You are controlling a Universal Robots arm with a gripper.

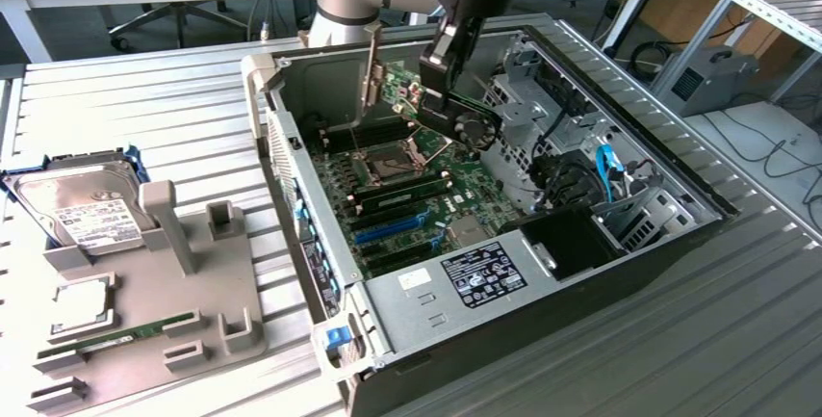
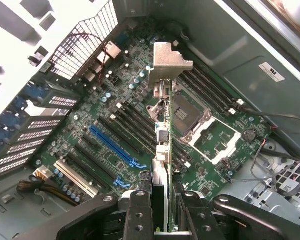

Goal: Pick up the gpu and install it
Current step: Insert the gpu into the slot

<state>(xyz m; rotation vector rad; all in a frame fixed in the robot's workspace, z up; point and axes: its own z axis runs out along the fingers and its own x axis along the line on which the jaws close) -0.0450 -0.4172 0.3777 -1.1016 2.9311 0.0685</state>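
Gpu clamped in the claw, held over the open case

The gripper [image 1: 434, 90] grasps the gpu [image 1: 465, 126] on edge between its fingers [image 2: 140, 212], silver bracket [image 2: 170, 62] at the far end, above the motherboard [image 1: 411, 191] beside the CPU socket [image 1: 385, 162], not seated in any slot. The computer case [image 1: 424, 287] lies open mid-bench; a grey holder [image 1: 141, 340] carrying a hard drive [image 1: 84, 210] sits by the bench edge at the exterior view's left

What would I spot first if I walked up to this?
The big open computer case in the middle of the exterior view, its green motherboard showing. Right above it, the gripper holds the gpu on edge over the board. On the exterior view's left, a hard drive sits on a gray tray.
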